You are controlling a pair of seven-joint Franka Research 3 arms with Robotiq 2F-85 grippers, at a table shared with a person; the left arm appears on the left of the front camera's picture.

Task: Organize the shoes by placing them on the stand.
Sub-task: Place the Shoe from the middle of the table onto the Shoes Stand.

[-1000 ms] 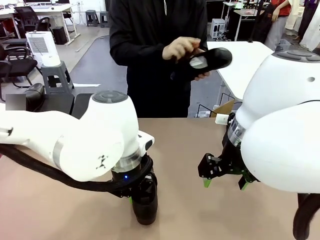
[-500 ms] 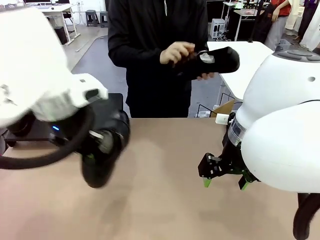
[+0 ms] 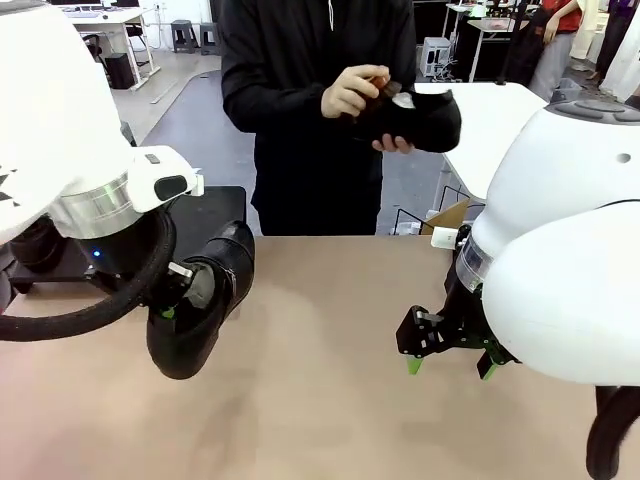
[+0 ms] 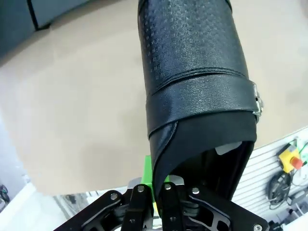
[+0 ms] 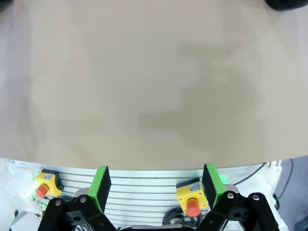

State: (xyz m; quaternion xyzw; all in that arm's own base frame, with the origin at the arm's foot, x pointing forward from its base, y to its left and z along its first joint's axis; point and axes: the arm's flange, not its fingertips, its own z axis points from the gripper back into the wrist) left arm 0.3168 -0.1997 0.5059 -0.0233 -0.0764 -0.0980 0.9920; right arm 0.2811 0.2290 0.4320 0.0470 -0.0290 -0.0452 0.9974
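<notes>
Toe of gripped shoe (image 4: 192, 72) cut by top edge, left end effector (image 4: 158, 190) partly hidden by its heel

Open tabletop in the middle, arms crowding both sides.
The bare tan table (image 3: 330, 410) lies free through the centre and lower middle of the front view. At centre left the left gripper (image 3: 168, 310), clamped on a black shoe (image 3: 205, 290), stands before the stand (image 3: 218, 205). At centre right hangs the wide-open right gripper (image 3: 447, 362). At upper centre the person's hands (image 3: 352, 92) hold 1 more shoe (image 3: 425, 120).

Robotics lab in an open office: desks (image 3: 105, 15) and stools (image 3: 185, 33) at 11 o'clock, e-stop boxes (image 5: 188, 195) along the worktop (image 3: 340, 400) edge.
</notes>
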